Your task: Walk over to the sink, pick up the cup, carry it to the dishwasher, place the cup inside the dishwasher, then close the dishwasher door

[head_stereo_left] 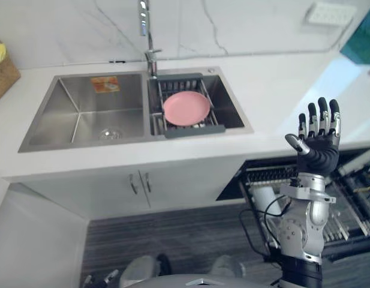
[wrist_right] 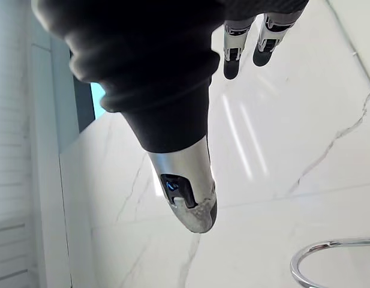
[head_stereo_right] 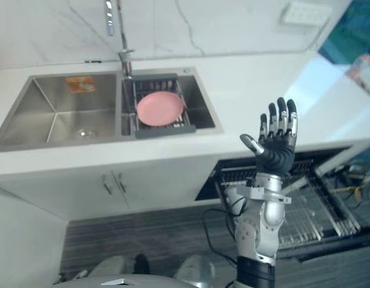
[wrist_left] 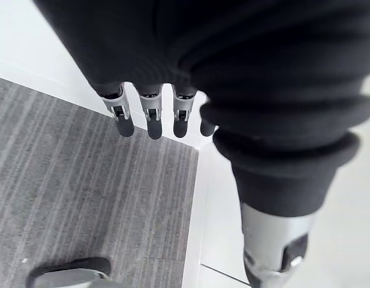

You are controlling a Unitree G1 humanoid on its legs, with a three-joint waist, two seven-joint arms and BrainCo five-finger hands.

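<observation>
My right hand [head_stereo_left: 318,141] is raised, open, with straight fingers and nothing in it, in front of the counter edge and above the open dishwasher [head_stereo_left: 352,204]. The dishwasher's wire rack [head_stereo_right: 310,210] is pulled out at the lower right. A pale rounded thing [head_stereo_left: 265,198] sits at the rack's left end, partly behind my arm; I cannot tell if it is the cup. The steel double sink [head_stereo_left: 83,114] lies to the left, and a pink plate [head_stereo_left: 186,108] rests on a dark drain rack in its right basin. My left hand [wrist_left: 149,120] hangs open over the grey floor.
A chrome faucet [head_stereo_left: 150,36] rises behind the sink. A woven basket [head_stereo_left: 2,72] stands at the counter's far left. White cabinet doors [head_stereo_left: 140,183] are below the sink. Grey plank floor [head_stereo_left: 173,240] lies in front of them.
</observation>
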